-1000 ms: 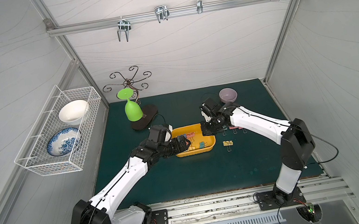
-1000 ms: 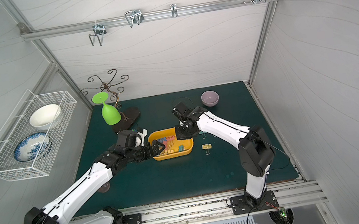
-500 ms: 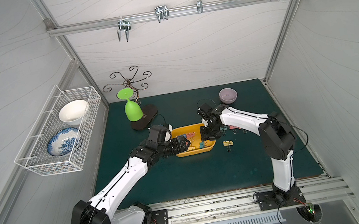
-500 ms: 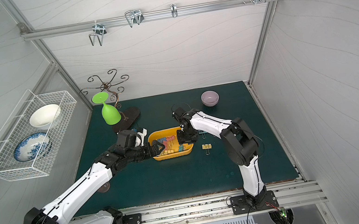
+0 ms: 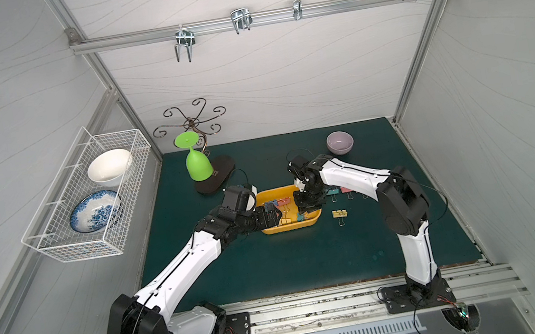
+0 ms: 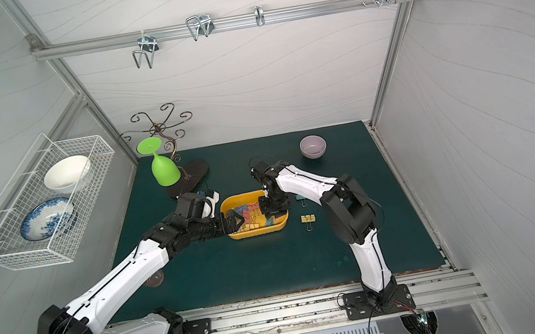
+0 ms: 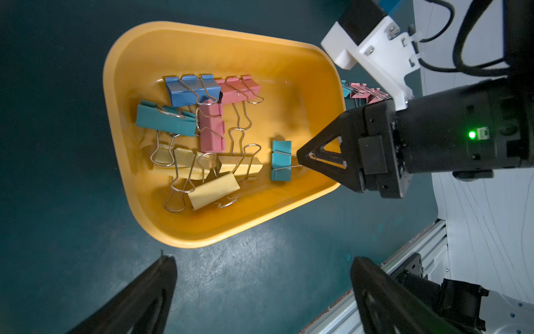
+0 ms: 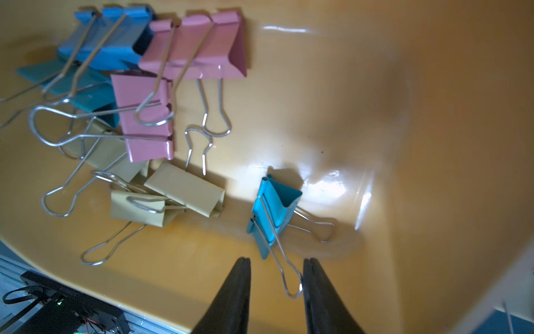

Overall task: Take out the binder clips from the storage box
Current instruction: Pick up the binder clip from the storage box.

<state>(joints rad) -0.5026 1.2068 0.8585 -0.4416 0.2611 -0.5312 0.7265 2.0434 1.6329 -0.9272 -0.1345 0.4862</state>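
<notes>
The dark green bench (image 5: 274, 265) carries everything. On the wall at its side hangs a white wire basket (image 5: 82, 246). Both arms reach to the middle of the bench and meet at the storage box (image 5: 290, 226), a shallow yellow-orange tray which lies flat there.

The left gripper (image 5: 277, 215) hovers at one end of the box. Its fingers are spread wide and hold nothing, as the left wrist view shows. The right gripper (image 8: 276, 263) points down into the opposite end of the box. Its fingers (image 8: 239, 277) stand a little apart, one on each side of a wire handle. They are released, not clenched on it, though the loop lies very close to one finger.

Most of the binder clips (image 7: 211, 127) lie in a heap inside the box: blue, pink, teal and yellow bodies with crossing wire handles. One small teal clip (image 8: 274, 208) rests apart from the heap, and its handle is the one between the right gripper's fingers.

Outside the box, a yellow clip (image 5: 339, 213) lies on the bench beside it, and a pink clip (image 5: 347, 189) lies near the right arm.
</notes>
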